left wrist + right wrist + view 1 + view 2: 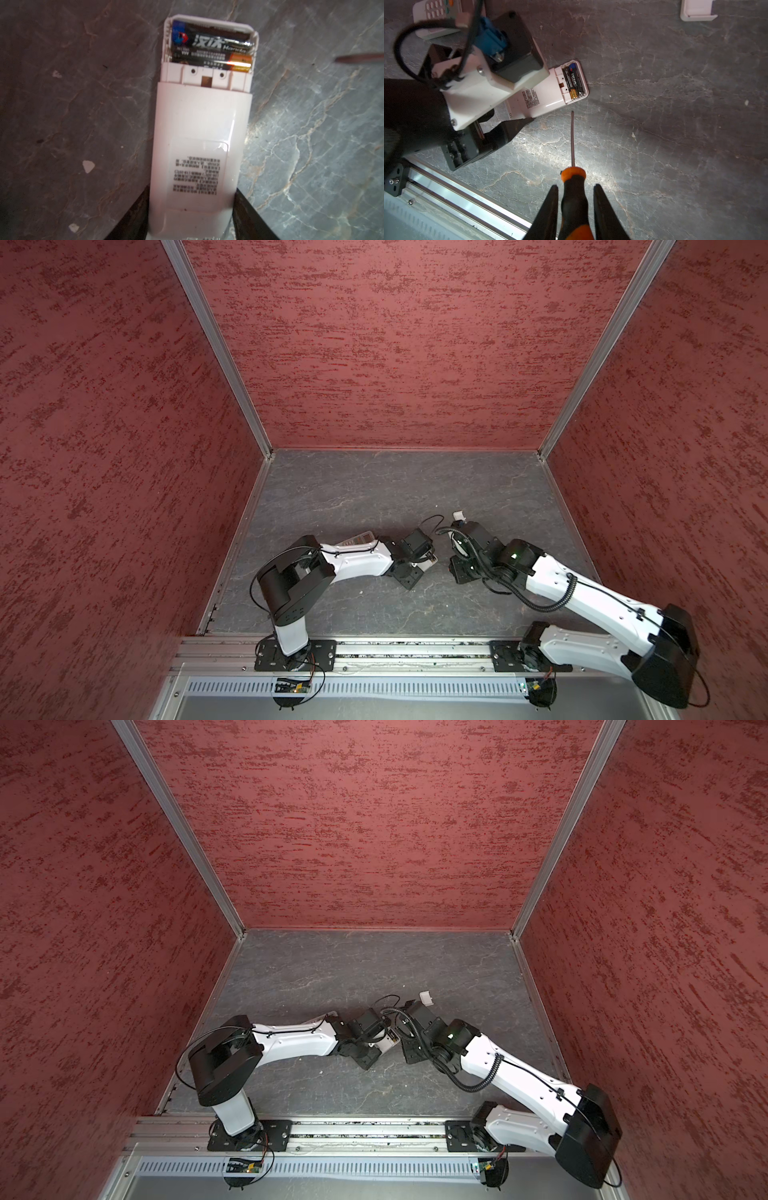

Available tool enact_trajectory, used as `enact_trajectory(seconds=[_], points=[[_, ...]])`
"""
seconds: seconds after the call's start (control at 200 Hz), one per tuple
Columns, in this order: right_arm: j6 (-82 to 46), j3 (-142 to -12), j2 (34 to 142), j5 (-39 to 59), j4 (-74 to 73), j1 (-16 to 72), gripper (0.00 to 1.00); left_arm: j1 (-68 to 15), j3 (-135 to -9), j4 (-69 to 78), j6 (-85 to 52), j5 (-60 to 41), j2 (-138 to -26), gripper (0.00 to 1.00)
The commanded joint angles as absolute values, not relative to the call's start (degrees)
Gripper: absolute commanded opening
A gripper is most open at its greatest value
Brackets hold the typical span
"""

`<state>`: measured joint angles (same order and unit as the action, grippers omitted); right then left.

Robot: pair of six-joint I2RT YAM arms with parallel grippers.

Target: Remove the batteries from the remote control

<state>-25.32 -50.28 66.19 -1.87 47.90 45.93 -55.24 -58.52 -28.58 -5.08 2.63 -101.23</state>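
Left fingers [135,216]: straddle the remote control [199,120] at its sides, apparently to pin it on the counter [311,145]; a firm clamp cannot be told.
Batteries [209,48]: two, seated in the open bay at the remote end far from those fingers.
Right fingers [548,209]: clamped on the screwdriver [574,199] handle; tip just short of the bay, likely for prying.

Orange-black screwdriver [573,182]; white cover [696,11] lying on grey tabletop [675,124].
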Motion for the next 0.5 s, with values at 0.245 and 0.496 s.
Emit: enact_trajectory(seconds=[0.245, 0.496], points=[[-22.23, -53.57, 69.69, -4.75, 47.65, 45.70, 0.00, -55.09, -56.20, -29.97, -4.17, 0.01, -101.69, 0.59], [-21.59, -54.53, 72.01, -5.41, 46.17, 45.69, 0.00, -55.07, -56.16, -29.88, -3.98, -0.51, -101.91, 0.59]])
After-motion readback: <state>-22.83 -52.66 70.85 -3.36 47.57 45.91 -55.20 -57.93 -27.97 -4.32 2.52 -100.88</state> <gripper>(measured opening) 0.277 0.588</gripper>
